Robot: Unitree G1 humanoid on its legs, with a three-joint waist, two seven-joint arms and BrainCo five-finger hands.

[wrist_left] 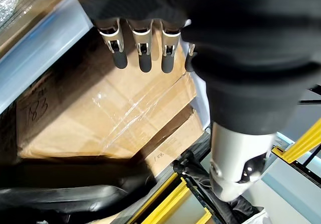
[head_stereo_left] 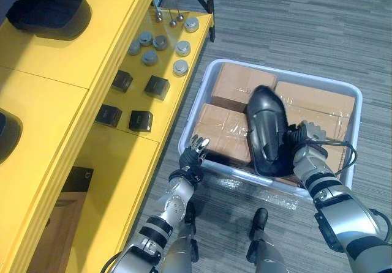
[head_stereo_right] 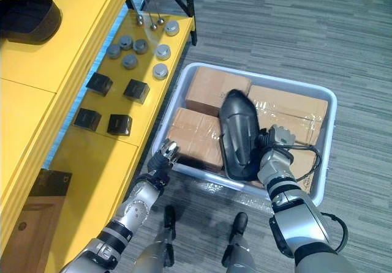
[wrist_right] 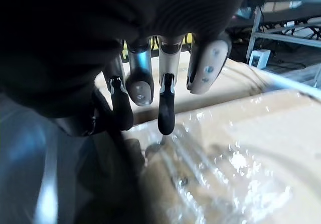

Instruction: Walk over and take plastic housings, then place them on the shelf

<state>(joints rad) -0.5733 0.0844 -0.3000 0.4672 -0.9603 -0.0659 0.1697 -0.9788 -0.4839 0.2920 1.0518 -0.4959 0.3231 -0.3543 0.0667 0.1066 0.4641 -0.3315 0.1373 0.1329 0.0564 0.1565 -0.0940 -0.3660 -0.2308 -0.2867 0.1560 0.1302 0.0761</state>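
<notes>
The yellow shelf (head_stereo_left: 37, 71) carries two shelved housings (head_stereo_left: 49, 13). The bin housing (head_stereo_left: 266, 129) lies unlifted, with the right hand (head_stereo_left: 306, 132) closing on its edge and the left hand (head_stereo_left: 195, 150) at the bin (head_stereo_left: 233, 174) rim, fingers spread.

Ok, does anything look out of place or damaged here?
Nothing looks spilled or broken. One oddity: the black housing lies loose and slanted across the film-wrapped cardboard boxes in the bin, bridging the gap between them. The right hand is beside it, and the left hand is by the bin's rim.

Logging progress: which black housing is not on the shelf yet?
The housing lying on the boxes in the bin, by the right hand. The other two housings sit on top of the yellow shelf.
</notes>
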